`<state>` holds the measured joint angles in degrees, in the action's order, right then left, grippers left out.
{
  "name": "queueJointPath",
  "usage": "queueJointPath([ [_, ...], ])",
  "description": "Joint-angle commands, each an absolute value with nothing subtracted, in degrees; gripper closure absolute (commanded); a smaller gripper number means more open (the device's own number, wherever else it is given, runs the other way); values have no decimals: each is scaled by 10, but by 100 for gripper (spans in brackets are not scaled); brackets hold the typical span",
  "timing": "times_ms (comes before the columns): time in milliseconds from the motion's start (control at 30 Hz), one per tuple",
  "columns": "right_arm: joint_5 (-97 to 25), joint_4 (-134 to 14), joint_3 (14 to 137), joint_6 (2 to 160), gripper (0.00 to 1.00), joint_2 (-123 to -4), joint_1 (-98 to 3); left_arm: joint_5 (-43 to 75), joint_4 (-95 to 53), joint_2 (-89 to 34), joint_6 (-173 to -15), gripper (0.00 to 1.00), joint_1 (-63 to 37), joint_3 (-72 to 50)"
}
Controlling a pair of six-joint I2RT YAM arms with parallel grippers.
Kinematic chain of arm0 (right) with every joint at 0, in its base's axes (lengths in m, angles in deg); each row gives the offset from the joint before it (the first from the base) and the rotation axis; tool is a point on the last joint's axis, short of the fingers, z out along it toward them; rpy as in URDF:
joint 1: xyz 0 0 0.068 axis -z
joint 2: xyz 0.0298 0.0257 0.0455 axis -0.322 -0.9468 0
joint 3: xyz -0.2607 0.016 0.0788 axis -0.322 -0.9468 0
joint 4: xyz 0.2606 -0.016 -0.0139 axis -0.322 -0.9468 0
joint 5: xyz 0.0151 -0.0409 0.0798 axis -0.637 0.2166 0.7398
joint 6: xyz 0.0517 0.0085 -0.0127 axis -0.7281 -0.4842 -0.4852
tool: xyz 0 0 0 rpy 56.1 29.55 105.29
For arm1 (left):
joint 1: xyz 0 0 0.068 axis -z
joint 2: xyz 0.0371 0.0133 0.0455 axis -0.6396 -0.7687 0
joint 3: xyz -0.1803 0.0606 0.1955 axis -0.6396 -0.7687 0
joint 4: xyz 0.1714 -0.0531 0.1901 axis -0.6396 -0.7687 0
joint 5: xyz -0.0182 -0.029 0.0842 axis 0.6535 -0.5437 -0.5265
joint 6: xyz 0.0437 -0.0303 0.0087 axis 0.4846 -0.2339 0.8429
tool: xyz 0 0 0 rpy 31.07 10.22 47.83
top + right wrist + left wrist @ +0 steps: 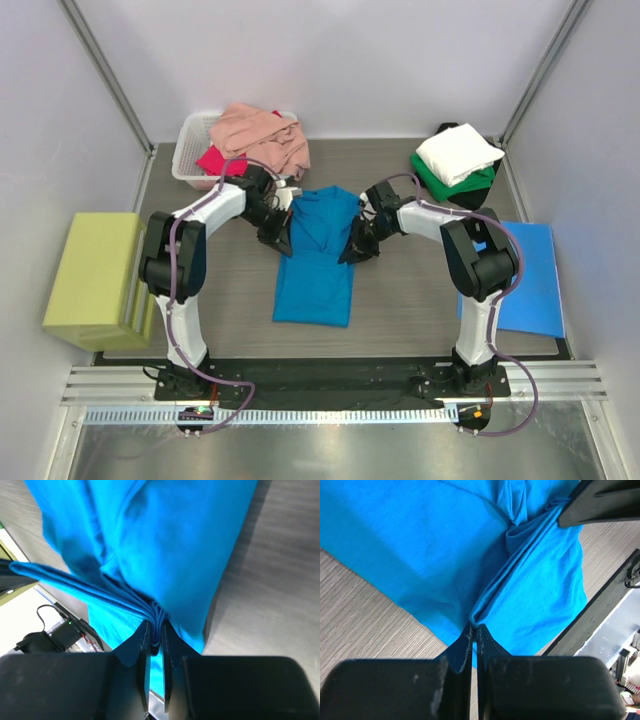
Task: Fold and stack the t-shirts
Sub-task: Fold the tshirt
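Observation:
The teal-blue t-shirt (315, 258) lies at the table's middle, narrowed into a long strip. My left gripper (278, 238) is shut on its left edge, and my right gripper (353, 250) is shut on its right edge. In the left wrist view my left gripper (474, 628) pinches a fold of the teal-blue t-shirt (435, 545). In the right wrist view my right gripper (156, 630) clamps bunched folds of the teal-blue t-shirt (165, 535). The salmon pink t-shirt (262, 135) and magenta-red t-shirt (220, 160) fill a white basket (187, 155). The white t-shirt (458, 153) lies folded on the green t-shirt (450, 187), with the black one (446, 129) behind.
A yellow-green block (95, 280) stands at the table's left edge. A flat blue sheet (528, 280) lies at the right, partly under the right arm. The table's front rail runs along the bottom.

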<state>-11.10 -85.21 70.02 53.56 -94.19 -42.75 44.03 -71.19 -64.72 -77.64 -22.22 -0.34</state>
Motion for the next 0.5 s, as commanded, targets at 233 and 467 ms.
queueJointPath([
  [233, -140, -881, 737, 571, 55, -963, -418, 418, -707, -657, -774, 69, -228, 5],
  [467, -224, -955, 803, 597, 25, -943, -416, 382, -703, -645, -772, 21, -231, -8],
])
